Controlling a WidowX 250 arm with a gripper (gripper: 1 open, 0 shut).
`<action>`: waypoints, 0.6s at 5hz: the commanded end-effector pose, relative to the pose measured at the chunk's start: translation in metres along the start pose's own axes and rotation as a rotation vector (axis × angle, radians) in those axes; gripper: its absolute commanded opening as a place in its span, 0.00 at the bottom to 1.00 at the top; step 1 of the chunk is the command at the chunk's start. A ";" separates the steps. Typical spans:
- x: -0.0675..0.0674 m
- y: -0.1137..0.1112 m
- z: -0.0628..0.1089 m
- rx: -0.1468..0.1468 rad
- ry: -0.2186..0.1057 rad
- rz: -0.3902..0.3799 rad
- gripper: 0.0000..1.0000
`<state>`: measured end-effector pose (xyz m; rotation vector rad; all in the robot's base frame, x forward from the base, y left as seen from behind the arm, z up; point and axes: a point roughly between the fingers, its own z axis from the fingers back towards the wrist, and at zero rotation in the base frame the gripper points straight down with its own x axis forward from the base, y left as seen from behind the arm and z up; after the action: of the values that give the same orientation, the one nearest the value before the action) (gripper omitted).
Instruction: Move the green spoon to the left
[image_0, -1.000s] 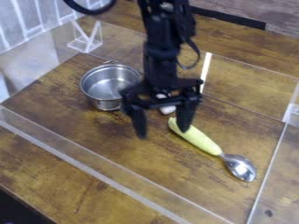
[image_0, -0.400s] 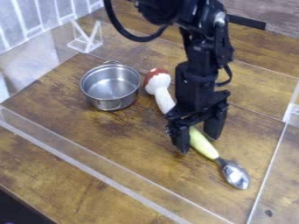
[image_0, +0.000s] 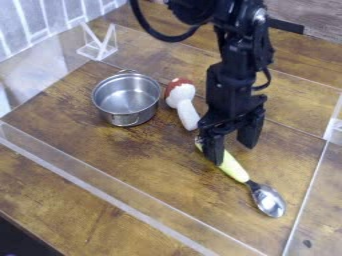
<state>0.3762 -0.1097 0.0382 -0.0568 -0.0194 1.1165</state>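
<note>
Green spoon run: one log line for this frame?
gripper: open, pointing down, straddling handle | yellow-green plastic-handled spoon with metal bowl: flat on wooden table, not lifted | steel pot: to its left

- The table fills the frame, with everything resting on it.
- The pot sits left of centre.
- Just right of the pot lies the stubby object, its rounded end toward the top of the frame.
- The spoon lies right of and below the stubby object, slanting toward the lower right, bowl end nearest the lower right corner.
- The claw hangs over the spoon's upper-left handle end, one finger on each side.
- A pale stand sits at upper left, behind the pot.
</note>
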 end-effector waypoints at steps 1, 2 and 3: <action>0.005 -0.017 0.021 -0.048 -0.027 0.060 1.00; 0.008 -0.015 0.012 -0.038 -0.038 0.130 1.00; 0.010 -0.012 0.009 -0.029 -0.049 0.184 1.00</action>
<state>0.3834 -0.1047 0.0325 -0.0173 -0.0402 1.3023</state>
